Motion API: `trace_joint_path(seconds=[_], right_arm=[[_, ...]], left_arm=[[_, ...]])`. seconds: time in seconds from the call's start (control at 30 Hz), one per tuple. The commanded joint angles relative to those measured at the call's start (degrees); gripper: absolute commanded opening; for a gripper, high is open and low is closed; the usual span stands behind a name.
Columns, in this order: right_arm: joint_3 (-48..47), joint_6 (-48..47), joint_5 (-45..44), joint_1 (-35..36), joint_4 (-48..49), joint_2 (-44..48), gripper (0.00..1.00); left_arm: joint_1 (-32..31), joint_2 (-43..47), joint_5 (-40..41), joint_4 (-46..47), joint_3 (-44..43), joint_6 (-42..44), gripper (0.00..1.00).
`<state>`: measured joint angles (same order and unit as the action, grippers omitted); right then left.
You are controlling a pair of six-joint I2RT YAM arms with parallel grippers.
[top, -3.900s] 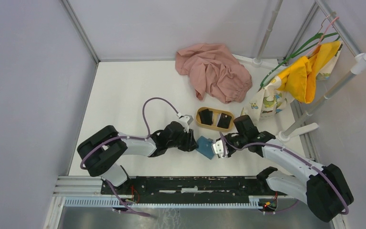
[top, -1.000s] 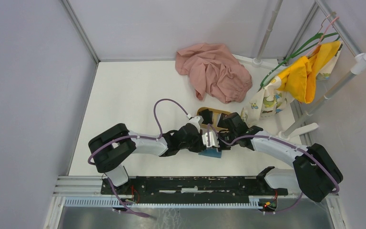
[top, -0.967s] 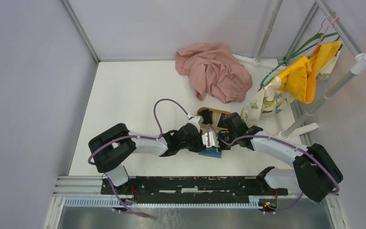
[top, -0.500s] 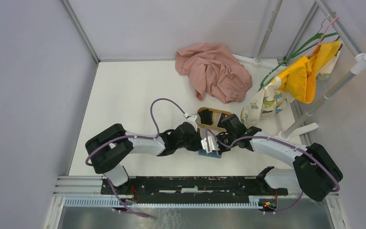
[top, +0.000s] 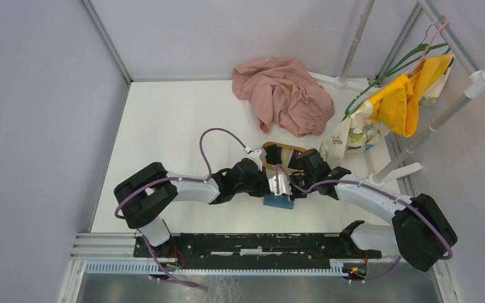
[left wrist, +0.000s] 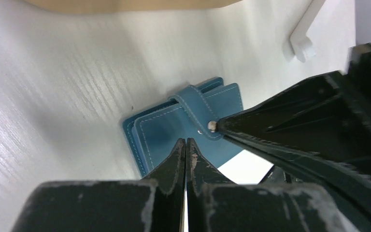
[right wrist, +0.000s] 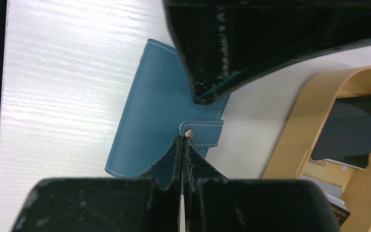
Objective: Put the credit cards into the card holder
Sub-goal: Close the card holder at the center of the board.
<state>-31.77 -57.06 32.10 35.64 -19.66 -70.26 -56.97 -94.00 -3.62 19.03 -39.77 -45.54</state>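
Note:
The card holder (top: pixel 279 201) is a closed teal-blue wallet lying flat on the white table between both grippers. My left gripper (top: pixel 268 189) is shut, its tips pressed on the wallet's cover (left wrist: pixel 169 128). My right gripper (top: pixel 283 188) is shut, its tips (right wrist: pixel 183 137) touching the snap on the strap (right wrist: pixel 204 131). The left fingers (right wrist: pixel 207 92) show above the wallet (right wrist: pixel 149 111) in the right wrist view. A black credit card (right wrist: pixel 355 126) lies in the tan oval tray (right wrist: pixel 302 130) just behind the wallet. Another black card (top: pixel 271 153) shows in the tray (top: pixel 285 147); the arms hide the rest.
A pink cloth (top: pixel 284 95) lies at the back. A patterned cloth (top: pixel 352 136) and a yellow cloth (top: pixel 410 95) hang on a rack at the right, whose white foot (top: pixel 395 173) stands near my right arm. A black rail (top: pixel 252 243) runs along the near edge.
Since 3.9 s ago both grippers have closed in over the wallet, which now lies a little nearer and to the right. Over the last second they shifted only slightly.

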Motion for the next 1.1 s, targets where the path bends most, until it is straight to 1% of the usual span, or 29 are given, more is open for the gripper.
trace_joint_path(seconds=[0.0,0.17,0.5,0.8,1.07], right_arm=[[-1.1,3.1,1.4,-1.5,2.9,2.9,0.0],[-0.6,2.2,0.2,-1.5,2.7,2.0,0.0],[-1.0,-2.0,-1.5,0.2,-0.8,-0.5,0.0],[-0.8,-1.3,-3.7,0.7,0.3,-1.4,0.0],[-0.8,-2.3,-1.1,1.7,-0.9,-1.3,0.0]], left_arm=[[0.1,-3.0,-1.6,3.3,-1.7,-2.4,0.02],[0.1,-4.7,-1.8,3.8,-1.1,-2.8,0.02],[0.1,-4.9,-1.8,3.8,-1.1,-2.7,0.02],[0.1,-4.6,-2.2,3.4,-1.4,-2.2,0.02],[0.2,-4.5,-2.4,3.6,-1.3,-2.1,0.02]])
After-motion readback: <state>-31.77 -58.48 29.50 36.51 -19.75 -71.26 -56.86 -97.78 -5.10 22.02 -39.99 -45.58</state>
